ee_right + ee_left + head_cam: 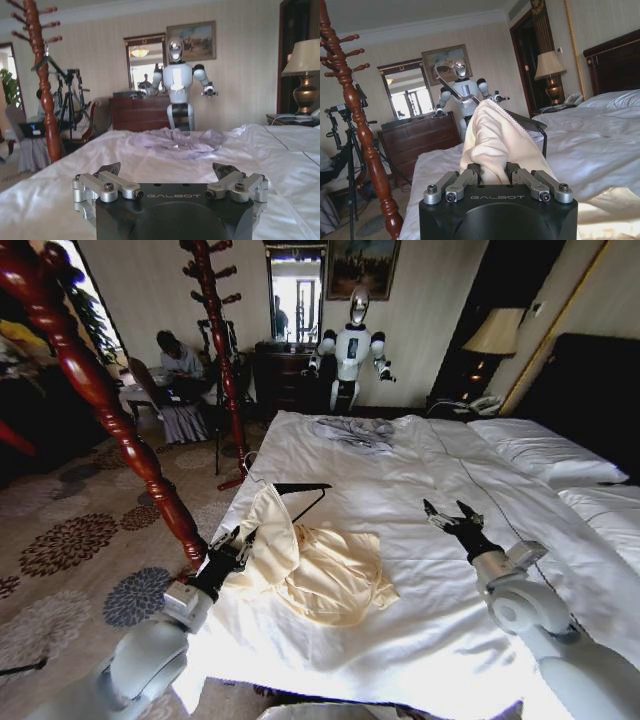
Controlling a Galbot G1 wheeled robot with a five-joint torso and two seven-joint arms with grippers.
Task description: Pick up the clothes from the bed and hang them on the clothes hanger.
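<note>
The clothes (335, 575), a pale cream shirt, lie crumpled on the near left part of the bed (400, 490). One edge is raised into a peak (492, 135). My left gripper (243, 538) is shut on that raised edge, and in the left wrist view its fingers (470, 176) close into the fabric. The black clothes hanger (303, 488) is raised off the sheet just behind the peak, with one end under the fabric (527, 120). My right gripper (450, 512) hovers open over bare sheet to the right of the shirt, its fingers (111, 169) spread wide.
A grey garment (355, 430) lies at the far end of the bed. White pillows (540, 450) are at the right. A red-brown coat stand (120, 430) rises close beside my left arm. Another robot (352, 345), a dresser and a tripod stand beyond.
</note>
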